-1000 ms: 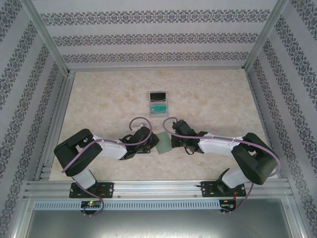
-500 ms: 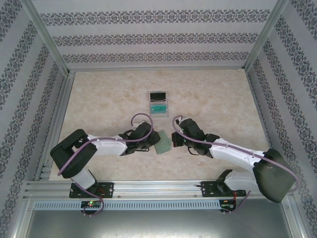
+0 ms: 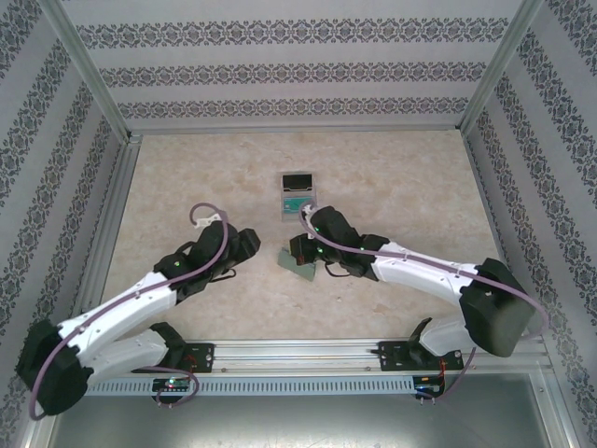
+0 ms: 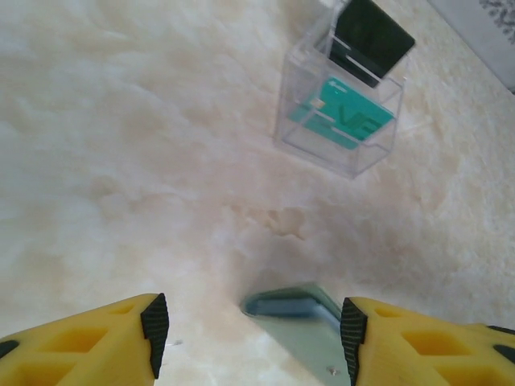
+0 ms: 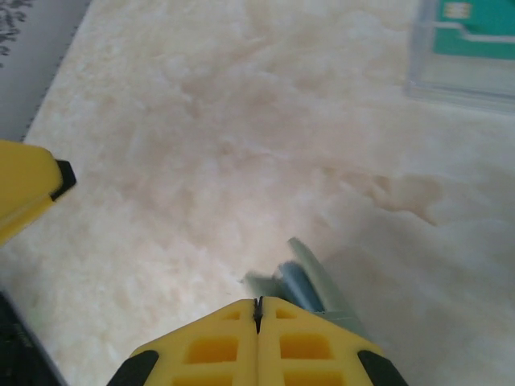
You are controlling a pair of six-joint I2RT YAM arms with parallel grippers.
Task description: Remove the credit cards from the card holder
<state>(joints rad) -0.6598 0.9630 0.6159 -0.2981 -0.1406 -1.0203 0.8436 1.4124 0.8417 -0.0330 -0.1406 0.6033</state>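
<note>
From above, the right gripper [image 3: 301, 254] pinches the card holder [image 3: 297, 267] just nearside of the clear tray [image 3: 315, 213], holding it up off the table. The left gripper [image 3: 247, 247] lies near-left of the tray.

In the left wrist view, its jaws are spread (empty), and the credit cards [image 4: 346, 112] lie in the tray.

In the right wrist view, the fingertips [image 5: 278, 322] are pressed together on the holder's edge.

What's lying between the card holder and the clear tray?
Bare tabletop, nothing else, separates the card holder from the tray, as the left wrist view shows.
</note>
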